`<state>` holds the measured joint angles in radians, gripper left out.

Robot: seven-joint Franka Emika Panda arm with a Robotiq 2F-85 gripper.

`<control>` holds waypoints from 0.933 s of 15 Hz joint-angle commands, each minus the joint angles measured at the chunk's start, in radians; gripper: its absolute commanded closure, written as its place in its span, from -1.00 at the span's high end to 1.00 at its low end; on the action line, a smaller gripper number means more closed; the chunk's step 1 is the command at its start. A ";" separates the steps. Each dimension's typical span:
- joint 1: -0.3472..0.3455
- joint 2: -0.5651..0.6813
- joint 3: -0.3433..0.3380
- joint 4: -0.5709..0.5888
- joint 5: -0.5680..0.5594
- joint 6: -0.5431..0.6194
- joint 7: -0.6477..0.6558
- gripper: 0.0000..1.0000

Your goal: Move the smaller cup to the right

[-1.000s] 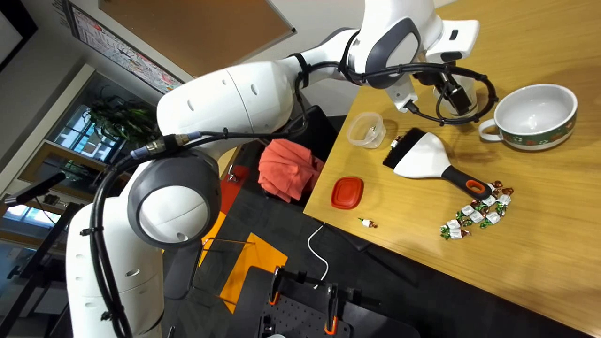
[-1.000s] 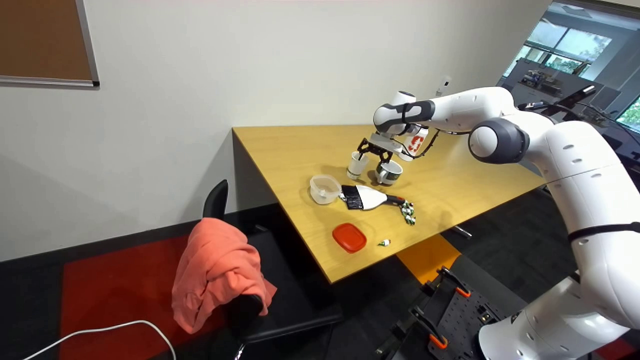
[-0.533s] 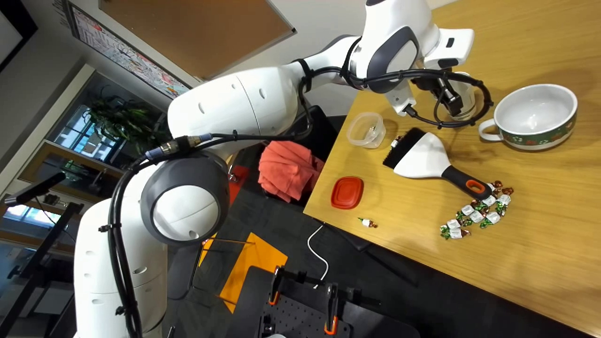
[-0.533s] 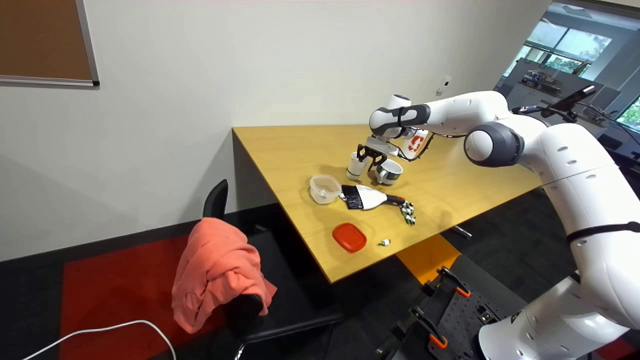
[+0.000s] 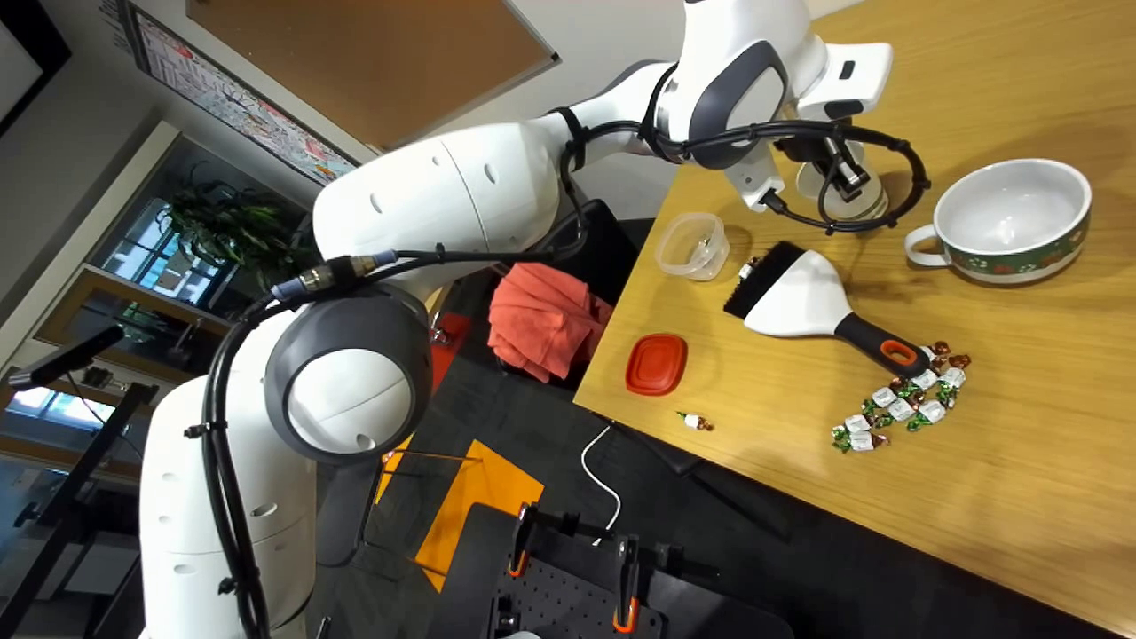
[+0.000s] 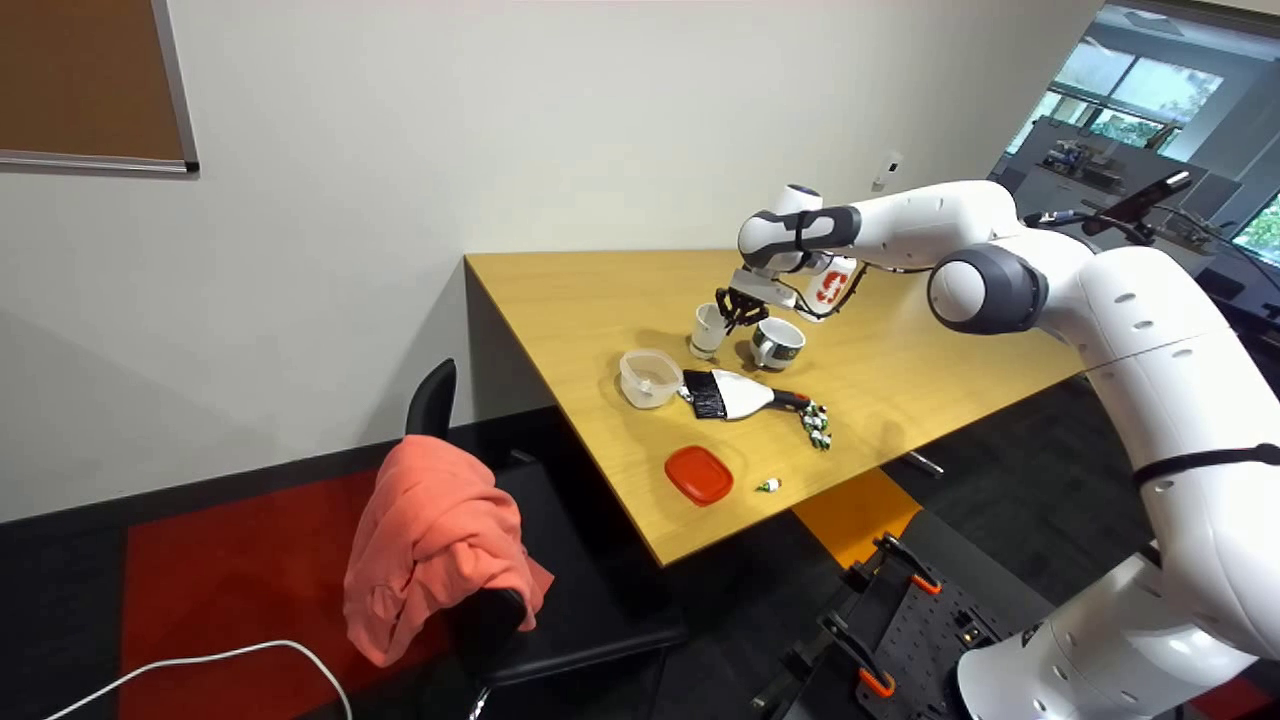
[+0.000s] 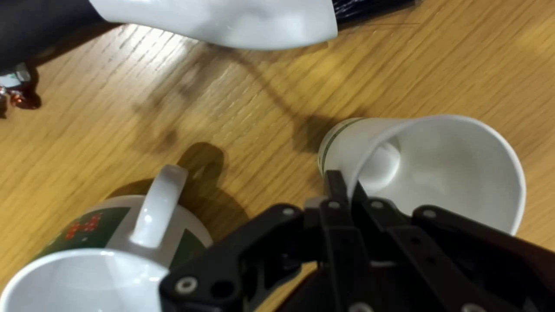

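Observation:
The smaller cup [image 7: 455, 169], plain white with thin lines near its base, has my gripper [image 7: 347, 177] shut on its rim. One finger is inside the cup and the other outside, pinching the wall. In an exterior view the smaller cup [image 6: 706, 332] stands at the left of the gripper [image 6: 731, 322]. Partly behind the arm and cable, the smaller cup [image 5: 870, 209] seems tilted; whether its base touches the table cannot be told. Beside it is the wider handled cup [image 5: 1012, 222] with a green band, also at lower left in the wrist view.
A brush [image 5: 803, 297] lies before the cups, with several wrapped candies [image 5: 905, 404] by its handle. A clear container [image 6: 648, 380] and a red lid [image 6: 699, 475] are near the table's edge. Behind the wide cup stands a white bottle [image 6: 829, 288] with a red mark.
The gripper has gone from wide open to shut on the smaller cup's rim. The cup has shifted slightly left in both exterior views and leans more. The arm has moved a little.

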<state>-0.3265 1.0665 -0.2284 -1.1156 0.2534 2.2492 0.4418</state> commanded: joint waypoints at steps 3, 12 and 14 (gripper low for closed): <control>0.046 -0.152 -0.035 -0.151 -0.017 0.031 0.014 -0.98; 0.093 -0.556 -0.113 -0.533 -0.131 -0.008 -0.029 -0.98; 0.090 -0.650 -0.125 -0.630 -0.173 -0.002 -0.033 -0.98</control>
<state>-0.2488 0.5893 -0.3367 -1.5534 0.1353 2.2467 0.4203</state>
